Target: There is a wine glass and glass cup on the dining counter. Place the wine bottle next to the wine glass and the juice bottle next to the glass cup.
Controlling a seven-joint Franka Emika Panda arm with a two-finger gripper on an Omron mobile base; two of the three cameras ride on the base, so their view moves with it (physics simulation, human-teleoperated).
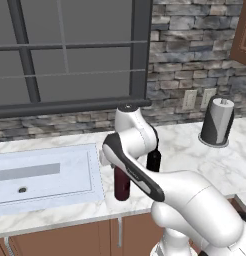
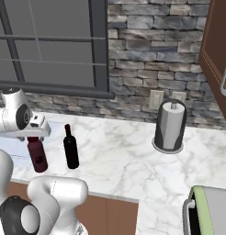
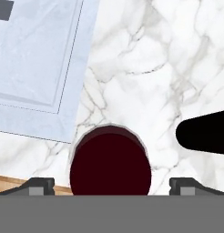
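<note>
a kitchen: marble counter, sink, paper-towel holder.

A stout maroon juice bottle with a dark red cap is seen on a white counter veined in grey. At its three o'clock a slim black wine bottle is shown. A pale blue-white sink is set into the marble. The paper towel holder is coloured grey and black. Grey and brown stone is patterned across the wall, beside a dark-framed window. Brown wood is shown below.

Visible wine bottle neck
</note>
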